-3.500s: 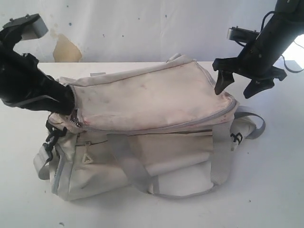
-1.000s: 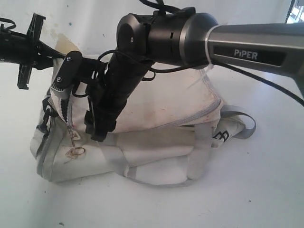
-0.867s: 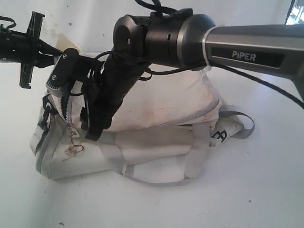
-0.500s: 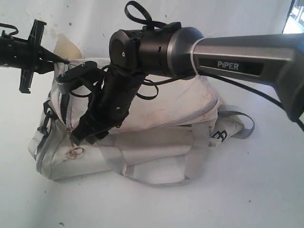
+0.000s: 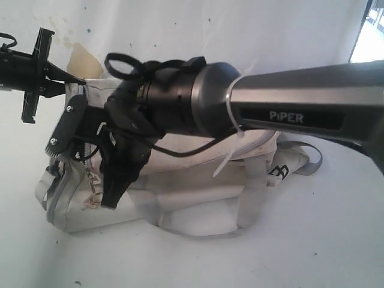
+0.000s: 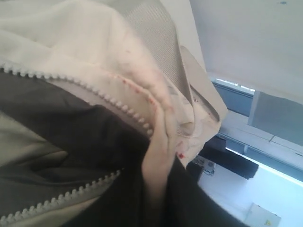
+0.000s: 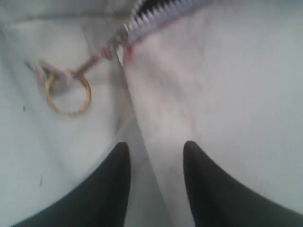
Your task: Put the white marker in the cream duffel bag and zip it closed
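The cream duffel bag [image 5: 198,198] lies on the white table, its top largely hidden by my right arm reaching across it. My left gripper [image 5: 79,79] is shut on a fold of the bag's cream fabric [image 6: 158,137] beside the open zipper teeth [image 6: 94,92], holding that corner up. At the bag's left end my right gripper [image 5: 111,201] points down with its fingers [image 7: 113,184] apart either side of a fabric ridge [image 7: 154,118]. The zipper pull [image 7: 94,61] and its metal ring [image 7: 68,94] lie just ahead of the fingertips, untouched. The white marker is out of view.
A grey webbing strap [image 5: 303,157] loops out at the bag's right end. The stained white wall [image 5: 81,60] stands close behind the bag. Bare white table [image 5: 312,240] shows in front and to the right.
My right arm has swung further left and lower over the bag's left end, and its jaws have narrowed. The left gripper keeps its hold on the fabric in place.
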You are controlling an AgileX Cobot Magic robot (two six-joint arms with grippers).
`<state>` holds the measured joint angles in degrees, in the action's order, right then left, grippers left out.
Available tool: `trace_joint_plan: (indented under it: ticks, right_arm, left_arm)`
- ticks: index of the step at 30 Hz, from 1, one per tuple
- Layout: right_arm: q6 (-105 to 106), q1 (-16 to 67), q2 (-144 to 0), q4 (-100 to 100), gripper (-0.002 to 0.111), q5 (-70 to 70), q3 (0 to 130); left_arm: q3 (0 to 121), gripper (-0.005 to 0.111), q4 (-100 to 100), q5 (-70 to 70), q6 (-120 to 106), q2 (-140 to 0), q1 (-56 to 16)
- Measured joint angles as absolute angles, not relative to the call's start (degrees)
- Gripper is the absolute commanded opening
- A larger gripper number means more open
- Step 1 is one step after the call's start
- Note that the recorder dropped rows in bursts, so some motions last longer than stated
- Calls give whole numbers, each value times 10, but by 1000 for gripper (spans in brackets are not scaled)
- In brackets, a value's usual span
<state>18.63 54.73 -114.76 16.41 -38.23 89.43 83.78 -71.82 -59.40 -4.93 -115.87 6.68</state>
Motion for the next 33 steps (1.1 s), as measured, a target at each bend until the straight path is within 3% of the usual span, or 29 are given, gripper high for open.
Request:
trace_joint_plan:
  ticks: [1,2,4,18,23,27,29,33]
  right_arm:
    - [193,551,-1148,164,53,-345,881]
    - [196,553,-1148,164,68,-316,871]
    - [201,553,-1152,164,77,-258,854]
    - [196,553,-1195,181,66,-256,848]
    - [182,553,-1210,254,48,-251,848]
    - [180,553,-1211,263,23,-247,848]
    - [174,553,-1211,265,0,-245,848]
    - [156,553,-1206,270,0,-258,848]
  left_arm:
    - [838,0,-719,-608,-44,-1164,72]
    - [838,0,-719,-621,-38,-1168,77]
    - [838,0,-719,-636,-33,-1177,85]
    - [838,0,-720,-644,0,-1188,102]
    - [838,0,-720,-658,8,-1200,103]
    - [838,0,-720,-663,11,-1203,104]
    - [838,0,-720,-663,11,-1204,104]
    - [838,0,-720,-660,11,-1204,104]
